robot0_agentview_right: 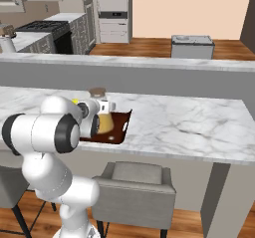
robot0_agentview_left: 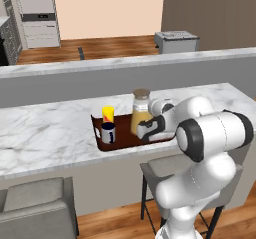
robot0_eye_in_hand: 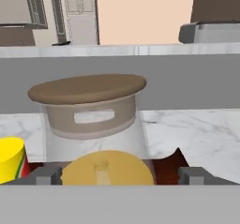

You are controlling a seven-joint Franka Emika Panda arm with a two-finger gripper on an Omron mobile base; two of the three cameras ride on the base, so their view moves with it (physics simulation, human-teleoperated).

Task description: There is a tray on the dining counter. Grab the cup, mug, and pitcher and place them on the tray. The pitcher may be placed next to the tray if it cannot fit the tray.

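Observation:
The dark reddish-brown tray (robot0_agentview_left: 123, 141) lies on the white marble dining counter (robot0_agentview_left: 45, 133). On its left part stand the yellow cup (robot0_agentview_left: 108, 113) and, just in front of it, the navy mug (robot0_agentview_left: 108, 132). The pitcher (robot0_agentview_left: 140, 108), orange liquid under a brown cork lid, leans to the left on the tray's right part. My gripper (robot0_agentview_left: 142, 129) is open, with its fingers on either side of the pitcher's lower body and a small gap on the right side only. In the hand view the pitcher (robot0_eye_in_hand: 93, 120) stands between the fingertips (robot0_eye_in_hand: 47, 174), with the cup (robot0_eye_in_hand: 9, 160) at the left edge.
A higher grey ledge with a marble top (robot0_agentview_left: 125, 63) runs behind the counter. Grey stools (robot0_agentview_left: 35, 208) stand under the counter's front edge. Bare marble stretches to the right of the tray (robot0_agentview_right: 189, 122). A stove (robot0_agentview_right: 45, 30) sits far back left.

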